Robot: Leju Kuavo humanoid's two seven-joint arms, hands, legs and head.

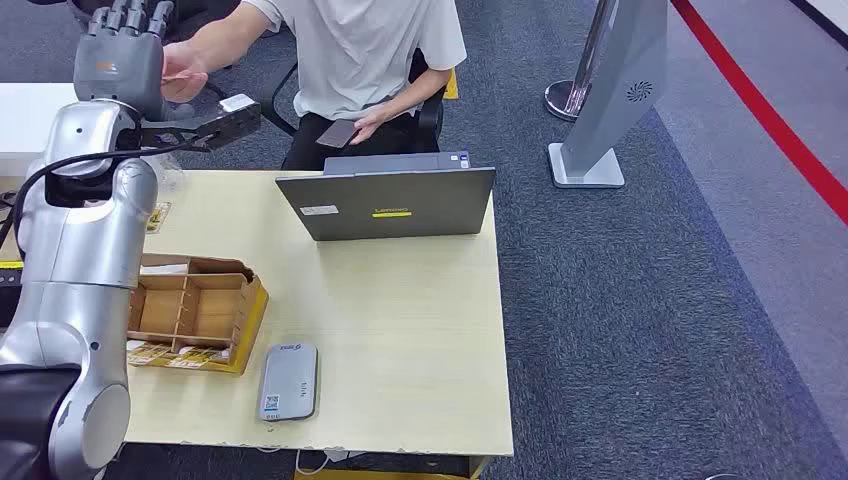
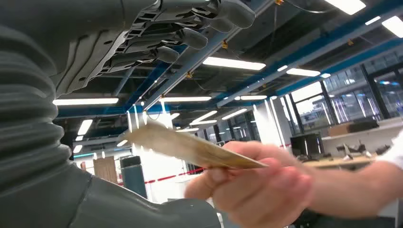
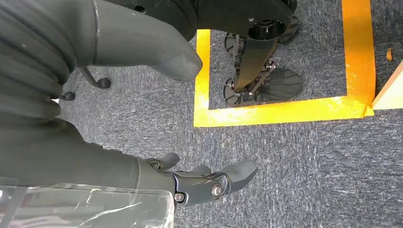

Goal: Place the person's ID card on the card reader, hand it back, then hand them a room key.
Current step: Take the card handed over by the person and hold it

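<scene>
Reader (image 1: 289,381) is lying flat at the near edge of the table (image 1: 400,330), nothing on it, just right of the partitioned cardboard box (image 1: 195,310). Judging from that, the scan step is either not begun or already over; I cannot tell which.

Right hand (image 3: 209,180) is hanging low over the carpet beside the table, fingers loosely apart, holding nothing.

Laptop (image 1: 388,200) is standing at the table's far edge, lid back toward the robot, leaving open tabletop between it and the reader for setting a card down.

Left hand (image 1: 122,50) is raised at the far left, beyond the table's far edge, fingers extended upward and apart. In the left wrist view the card (image 2: 190,148) is sitting between thumb and fingers of that hand, pinched by the person's hand (image 2: 256,185); whether the robot's hand is touching it, I cannot tell.

Person (image 1: 350,50) is sitting on the far side, holding a phone (image 1: 338,133) in the other hand.

Room key is not identifiable; that handover is judged still ahead. Carpet to the right is lying open.
</scene>
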